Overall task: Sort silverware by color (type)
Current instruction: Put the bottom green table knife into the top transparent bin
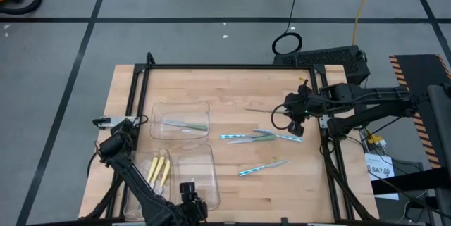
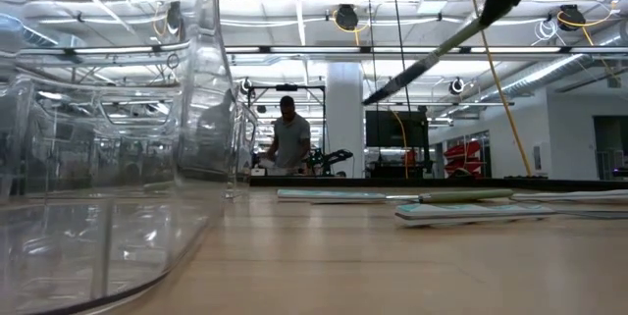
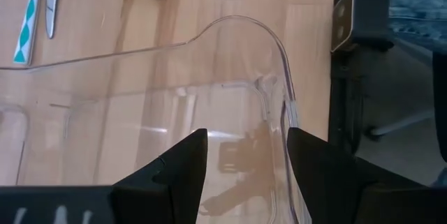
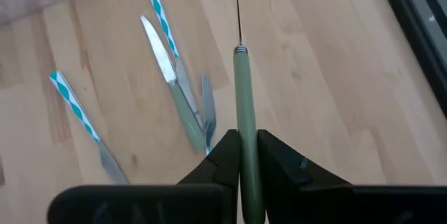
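Right gripper (image 4: 248, 155) sits over the wooden table (image 1: 239, 191) at about 3 o'clock from table centre, fingers clamped together on the pale green plastic handle of a slim metal-ended utensil (image 4: 245, 91); the thin metal end points away from the wrist, lifted off the wood, and in the low view it hangs tilted in the air. Just at 7 o'clock of that gripper lies a loose cluster on the bare wood: a pale green-handled knife (image 1: 266, 139) crossed with teal-and-white patterned-handle pieces (image 1: 232, 137), touching or overlapping, exact count unclear. Another teal-and-white handled utensil (image 1: 262, 167) lies alone at 6 o'clock of the cluster, apart from it. Three clear plastic trays sit on the left half of the table: the far tray (image 1: 156, 110) holds one pale green-handled utensil (image 1: 189, 125); the near-left tray (image 1: 141, 184) holds yellow-handled utensils (image 1: 159, 170), about three, lying side by side; the near-right tray (image 1: 211, 184) is at 3 o'clock of it, touching or just beside. Left gripper (image 3: 244, 155) hovers at the table's 7 o'clock edge over the near-right tray's rim, fingers (image 3: 183, 168) spread apart, nothing between them. A person (image 2: 289, 138) stands in the room far behind the table.
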Available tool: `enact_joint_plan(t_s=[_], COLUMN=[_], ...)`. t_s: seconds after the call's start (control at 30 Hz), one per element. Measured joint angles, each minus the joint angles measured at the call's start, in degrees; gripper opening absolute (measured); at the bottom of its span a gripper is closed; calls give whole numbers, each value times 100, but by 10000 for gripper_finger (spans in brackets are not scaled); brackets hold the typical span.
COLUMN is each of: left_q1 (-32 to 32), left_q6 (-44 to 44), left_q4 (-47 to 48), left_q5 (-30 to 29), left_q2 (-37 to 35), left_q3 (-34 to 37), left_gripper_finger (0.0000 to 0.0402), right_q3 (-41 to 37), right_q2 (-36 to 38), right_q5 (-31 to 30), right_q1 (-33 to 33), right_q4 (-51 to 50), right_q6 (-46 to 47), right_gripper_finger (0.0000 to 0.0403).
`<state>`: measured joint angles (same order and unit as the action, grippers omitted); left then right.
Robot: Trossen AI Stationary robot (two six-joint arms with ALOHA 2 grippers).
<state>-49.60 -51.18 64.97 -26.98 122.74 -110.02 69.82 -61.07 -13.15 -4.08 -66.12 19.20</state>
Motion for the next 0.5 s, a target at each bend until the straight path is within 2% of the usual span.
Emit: enact_joint_plan(t_s=[0.23, 0.5], left_q1=[-2, -217], left_q6=[-45, -167], left_q4=[157, 305], left_q5=[-239, -304], left_q2=[-4, -25], left_q3=[-42, -691], left_gripper_finger=[207, 207], right_q3=[11, 9], right_q2=[-72, -205], right_q5=[213, 594], right_q1=[0, 0], right_q4=[-483, -532], right_q6=[235, 230], right_gripper_finger=[26, 26])
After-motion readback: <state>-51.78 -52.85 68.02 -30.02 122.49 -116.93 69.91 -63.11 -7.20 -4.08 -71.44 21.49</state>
